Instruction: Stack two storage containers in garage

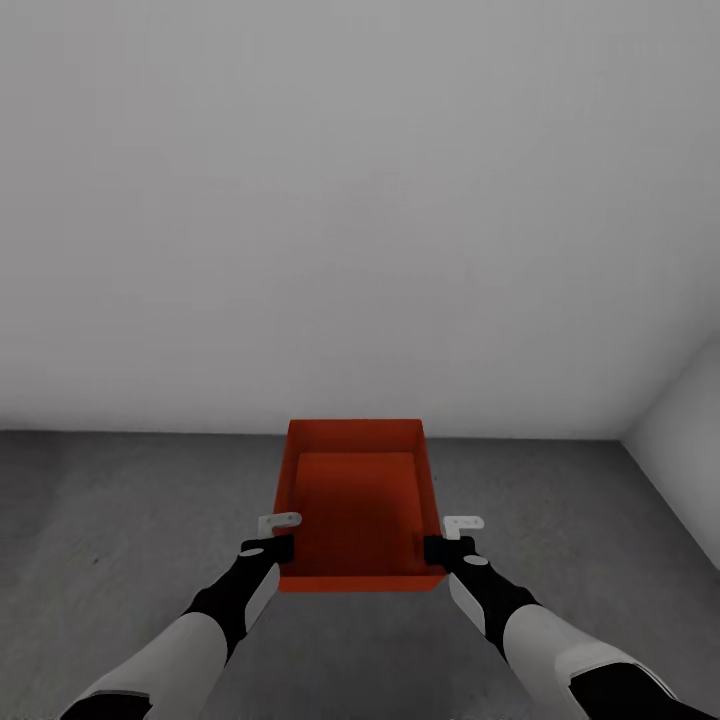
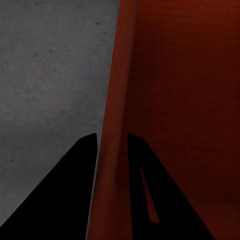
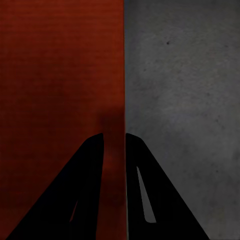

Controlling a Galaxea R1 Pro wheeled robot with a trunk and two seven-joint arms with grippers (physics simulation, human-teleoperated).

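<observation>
my left gripper (image 2: pixel 111 150) pinches left wall of orange-red container (image 1: pixel 358 495); my right gripper (image 3: pixel 115 150) pinches right wall. container held over grey concrete floor (image 1: pixel 120 500), near white wall (image 1: pixel 360 200).

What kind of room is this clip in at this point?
Probably a garage or similar bare utility room: plain white-grey walls, a dark grey mottled concrete floor, no furnishings in view. Both grippers hold an open orange-red rectangular bin by its side walls.

Bare garage; plain white-grey walls (image 1: pixel 360 200); dark mottled concrete floor (image 1: pixel 120 520).
</observation>
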